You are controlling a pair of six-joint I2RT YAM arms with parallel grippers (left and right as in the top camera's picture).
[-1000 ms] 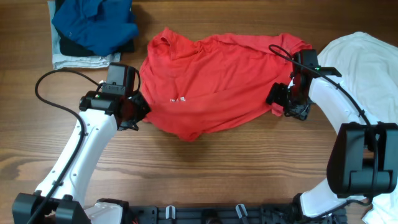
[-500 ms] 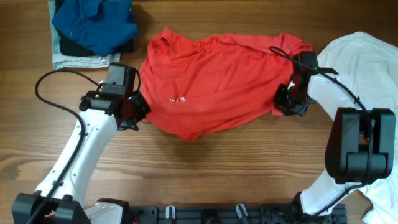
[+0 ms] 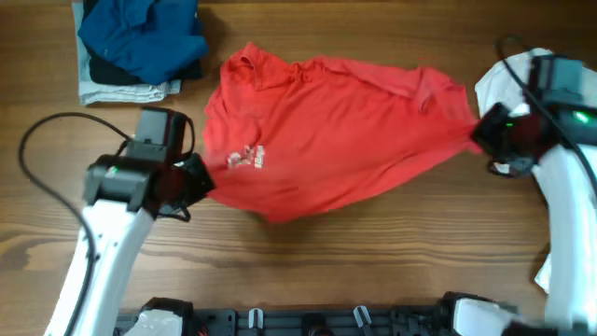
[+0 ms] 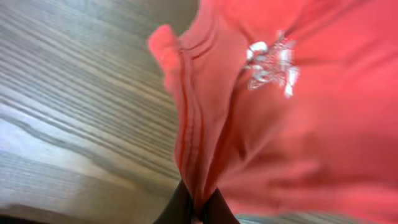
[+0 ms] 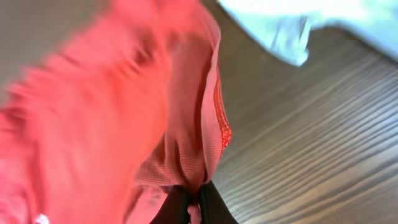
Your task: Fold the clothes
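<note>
Red T-shirt (image 3: 326, 131) mid-scene, drawn taut between both arms. White shirt (image 3: 487, 89) far right, mostly hidden behind right arm (image 3: 560, 187), cut off by frame. Left gripper (image 4: 198, 208) clamped on near-left hem; right gripper (image 5: 189, 206) clamped on right edge; wrist views blurred

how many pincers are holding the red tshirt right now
2. The left pincer clamps the red T-shirt at its left edge; the right pincer clamps its right end, beside the white shirt.
</note>
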